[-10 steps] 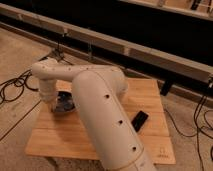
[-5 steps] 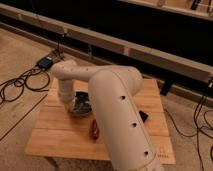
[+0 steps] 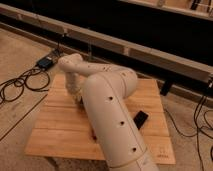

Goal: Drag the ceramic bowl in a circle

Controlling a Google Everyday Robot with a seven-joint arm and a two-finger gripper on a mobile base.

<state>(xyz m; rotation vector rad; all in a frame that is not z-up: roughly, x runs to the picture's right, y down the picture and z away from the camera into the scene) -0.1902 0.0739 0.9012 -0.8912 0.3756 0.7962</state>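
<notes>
The gripper (image 3: pixel 77 97) sits low over the left rear part of the wooden table (image 3: pixel 55 135), at the end of the white arm (image 3: pixel 107 115). I cannot tell whether it is open or closed, because the arm covers it. The ceramic bowl does not show; I judge it lies under the gripper, behind the forearm. To drag well, I would keep light downward pressure, sweep a smooth, tight circle, and stay clear of the table edge and the flat black object (image 3: pixel 141 119). A faint mark (image 3: pixel 160 154) near the table's front right corner is unreadable; I see no other writing.
</notes>
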